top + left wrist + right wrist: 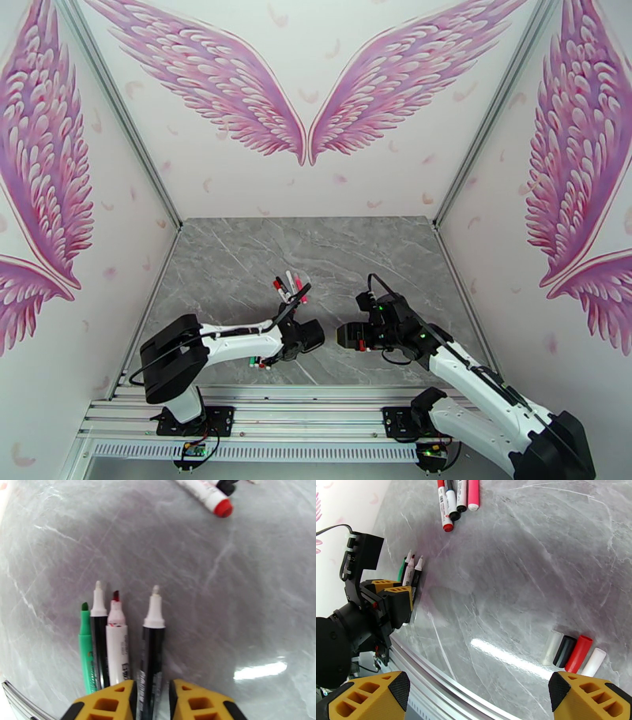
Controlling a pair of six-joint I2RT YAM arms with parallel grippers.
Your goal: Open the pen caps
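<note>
Now | left hand [152, 687]: narrowly parted astride black pen [153, 649] | right hand [476, 681]: wide, empty, near pen caps [572, 651]

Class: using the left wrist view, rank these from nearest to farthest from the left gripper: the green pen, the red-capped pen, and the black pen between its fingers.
1. The black pen, between the left gripper fingers.
2. The green pen, row's left end.
3. The red-capped pen, far top.

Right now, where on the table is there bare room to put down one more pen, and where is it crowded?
Free: the wide table stretch between the uncapped pens and the row of caps, and the far strip behind the capped pens. Crowded: both pen clusters and around the caps.
</note>
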